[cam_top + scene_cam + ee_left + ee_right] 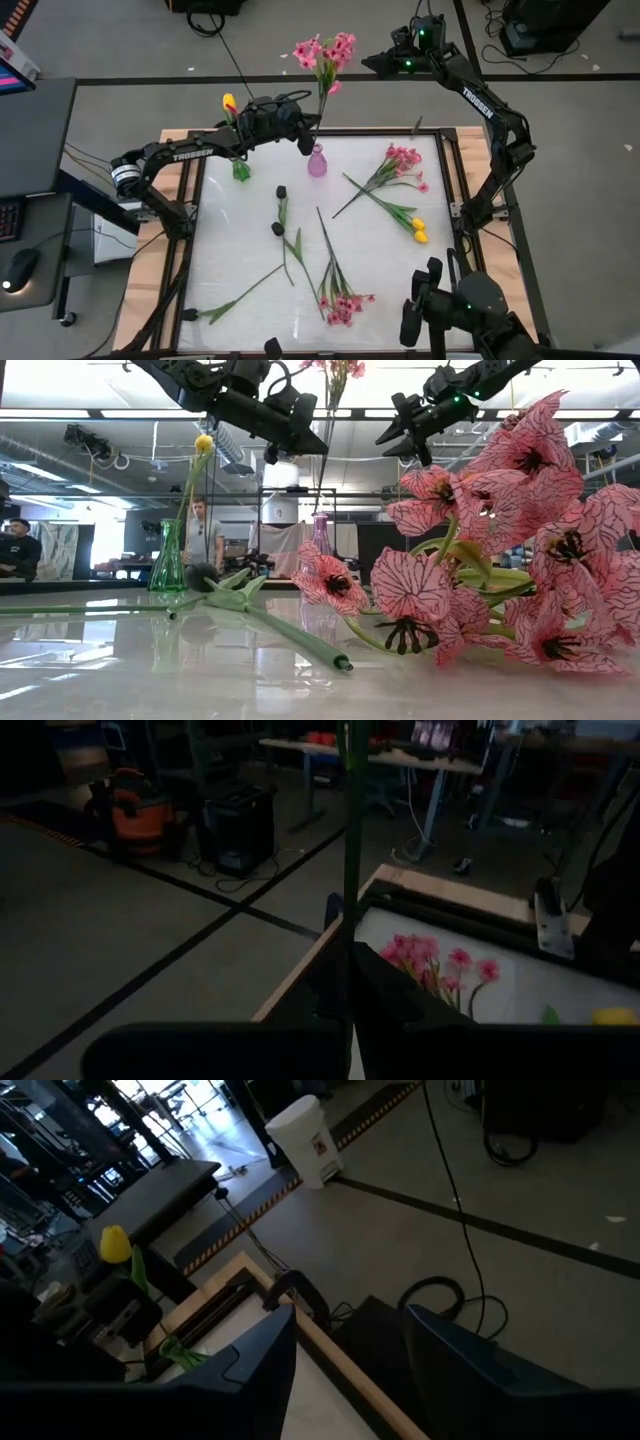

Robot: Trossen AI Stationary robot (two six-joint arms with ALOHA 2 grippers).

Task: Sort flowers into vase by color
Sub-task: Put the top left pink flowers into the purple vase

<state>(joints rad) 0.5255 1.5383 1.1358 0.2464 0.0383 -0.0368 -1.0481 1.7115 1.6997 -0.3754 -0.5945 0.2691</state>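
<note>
Pink blossoms on a thin green stem: that is what we see in the left pincer [304, 140], clamped on the stem of a pink spray [325, 52] just above the pink vase [317, 162] at upper centre of the high view, the blooms standing past the table's [240, 240] far edge. We judge these flowers light and springy, the stem stiff enough to steer yet apt to swing top-heavy, so we would grip low on the stem, never the soft petals. The right pincer [385, 62] hangs part open and empty at upper right. One yellow tulip [229, 102] stands in the green vase [241, 170]. On the table we count two more pink sprays [342, 306], two yellow tulips [418, 230] at right, and about three dark tulips [279, 210] at centre and lower left.
</note>
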